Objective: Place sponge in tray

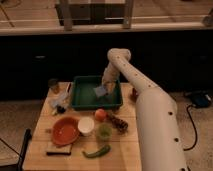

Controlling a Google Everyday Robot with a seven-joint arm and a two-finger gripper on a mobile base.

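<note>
1. The white arm [150,112] rises from the lower right and hides the right side of the wooden table [40,150]. It bends high behind the tray, then reaches down-left.
2. The dark green tray [95,105] sits mid-table at the back edge.
3. In front of it are 1 orange bowl [65,131], 1 white cup [85,126], 1 orange fruit [100,114] and 1 green pepper [97,151].
4. The gripper [106,86] hangs over the tray's right half. I cannot tell how wide it stands or whether it has hold of anything.
5. The sponge [100,91] shows tilted at the gripper's tip, within the tray's rim. I cannot tell whether it is resting or lifted.

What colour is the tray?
The tray is dark green, camera view; the gripper is above it, at the sponge.
</note>
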